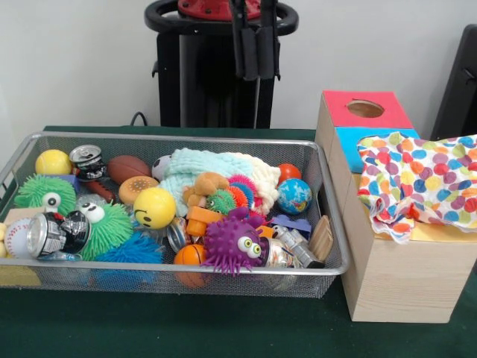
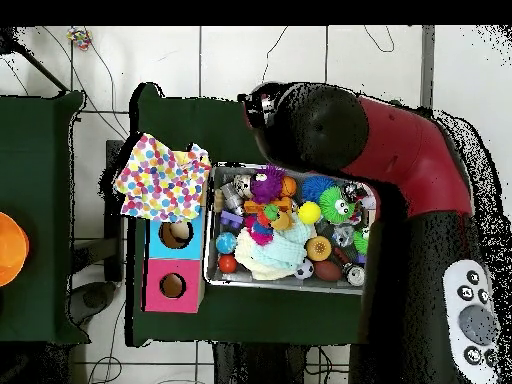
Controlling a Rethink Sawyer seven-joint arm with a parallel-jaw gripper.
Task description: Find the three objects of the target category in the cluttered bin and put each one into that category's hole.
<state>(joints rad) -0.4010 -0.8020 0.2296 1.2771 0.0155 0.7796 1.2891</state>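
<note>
The black gripper (image 1: 256,45) is seen hanging above the far side of the bin, clear of its contents; its fingers are closed. The wire-mesh bin (image 1: 45,275) is crowded with toys: a yellow smiley ball (image 1: 154,206), a purple spiky ball with eyes (image 1: 233,244), a blue globe ball (image 1: 294,195), a brown toy football (image 1: 128,168) and a pale knitted cloth (image 1: 212,165). The wooden box with red and blue top panels (image 1: 402,280) is set just beside the bin. A round hole (image 1: 365,109) is visible in the red panel. A polka-dot cloth (image 1: 421,179) is draped over the box's nearer part.
</note>
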